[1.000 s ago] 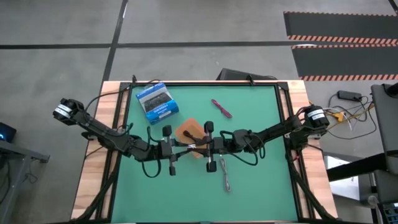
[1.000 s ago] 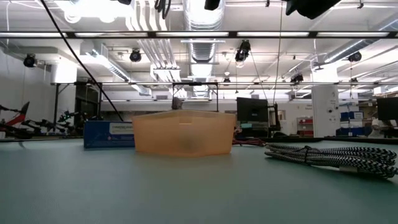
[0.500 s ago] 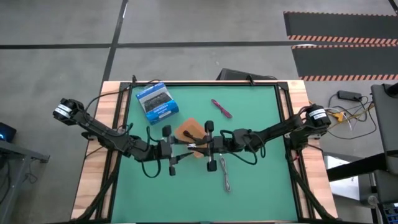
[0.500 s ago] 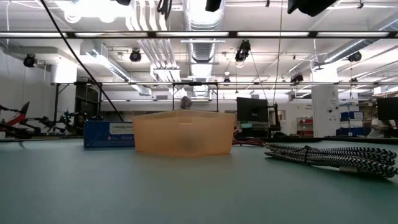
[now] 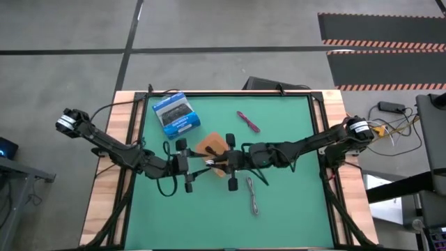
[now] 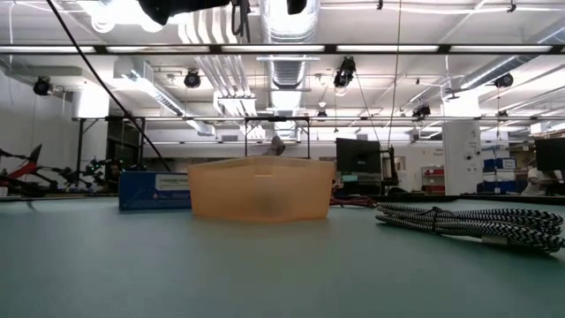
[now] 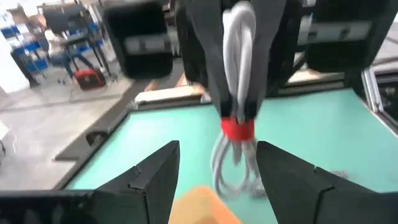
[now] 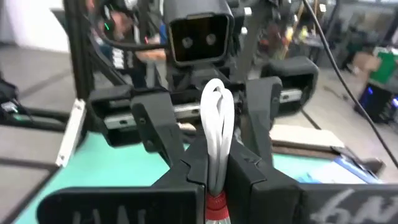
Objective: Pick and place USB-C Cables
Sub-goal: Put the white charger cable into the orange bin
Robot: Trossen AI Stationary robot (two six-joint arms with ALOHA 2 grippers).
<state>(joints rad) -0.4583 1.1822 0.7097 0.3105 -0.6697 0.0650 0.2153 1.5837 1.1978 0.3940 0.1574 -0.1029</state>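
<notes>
My right gripper (image 5: 219,162) is shut on the white cable with the red band (image 7: 236,127), held over the orange tray (image 5: 211,147). My left gripper (image 5: 198,164) is open and faces it across the tray. In the left wrist view its fingers (image 7: 155,180) stand on either side of the cable's hanging loops without touching them. The pink-maroon cable (image 5: 247,121) lies on the mat toward the far edge. The grey cable (image 5: 254,199) lies on the mat nearer the near edge and also shows in the low view (image 6: 468,221). My right gripper pinches the white cable's bundled strands (image 8: 215,155) between its two fingers, just above the red band. The fingers come about level from the table's right and lie across the bundle. The bundle stands upright, with one loop end (image 8: 215,93) above the fingers. Its lower loops (image 7: 231,171) hang clear of the mat above the tray.
A blue-and-white box (image 5: 176,113) lies at the far left of the green mat and shows behind the tray in the low view (image 6: 154,190). Black wiring trails from both arms. Wooden borders frame the mat.
The left gripper has shifted a little toward the table's left and far edge. The right one has kept the white cable over the tray. The tray and the other two cables have stayed in place.
</notes>
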